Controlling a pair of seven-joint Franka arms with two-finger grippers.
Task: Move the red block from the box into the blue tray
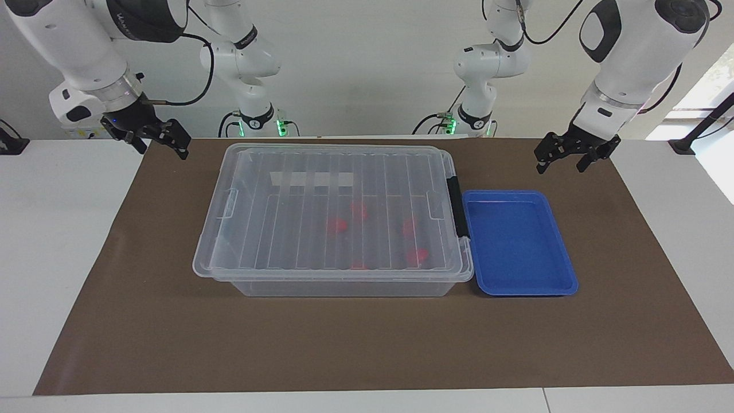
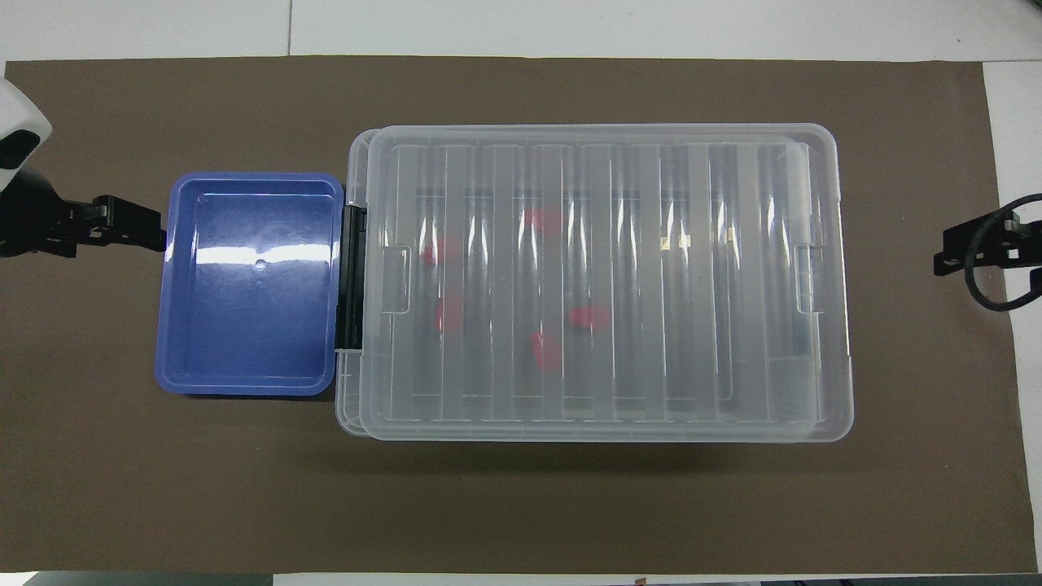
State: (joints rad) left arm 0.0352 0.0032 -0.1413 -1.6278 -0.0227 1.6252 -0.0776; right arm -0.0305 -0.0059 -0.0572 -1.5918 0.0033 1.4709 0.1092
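- The left gripper (image 1: 565,154) hangs open and empty over the brown mat (image 1: 172,321), just off the blue tray (image 1: 516,244).
- The right gripper (image 1: 155,137) hangs open and empty over the mat's other end, well apart from the box (image 1: 332,221).
- The box lies between both grippers, its lid (image 2: 602,281) on.
- The red blocks (image 1: 337,225) lie inside the box, toward the left gripper's end.
- The tray touches the box's black latch (image 1: 457,206).
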